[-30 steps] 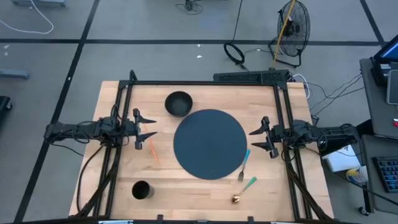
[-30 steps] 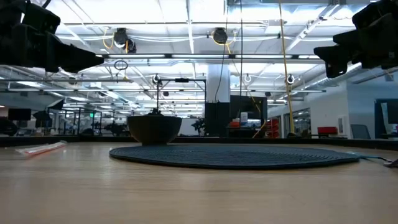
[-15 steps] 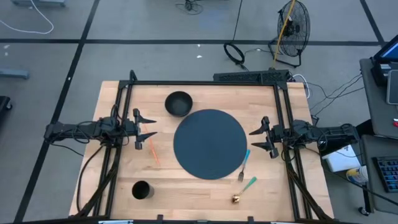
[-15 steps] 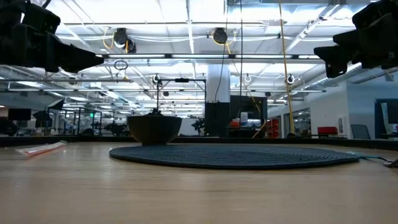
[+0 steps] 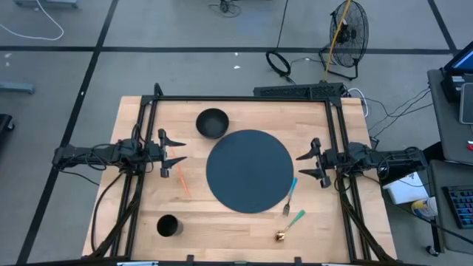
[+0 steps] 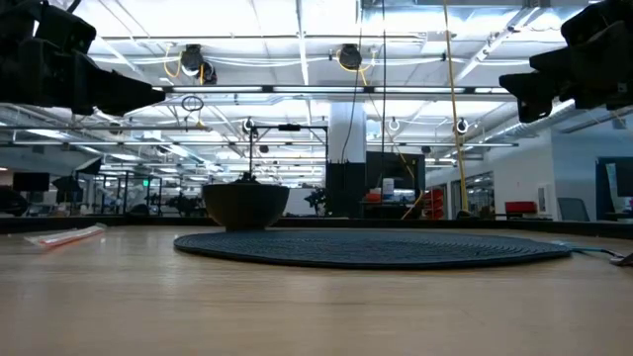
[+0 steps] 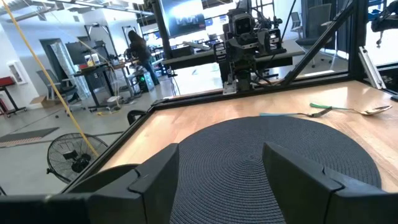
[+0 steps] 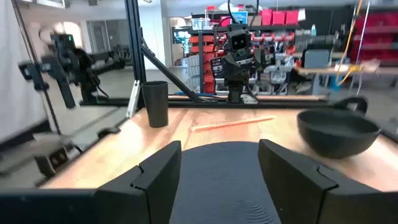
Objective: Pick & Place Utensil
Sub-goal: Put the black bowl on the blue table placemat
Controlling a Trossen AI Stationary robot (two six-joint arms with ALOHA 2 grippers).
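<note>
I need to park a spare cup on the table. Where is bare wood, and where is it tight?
Free: the near edge between the black cup and the spoon, and the far right corner beyond the round mat. Crowded: right of the mat's near edge, where the fork and spoon lie.

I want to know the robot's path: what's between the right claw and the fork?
Nothing; the high view shows bare table between the right gripper and the fork.
</note>
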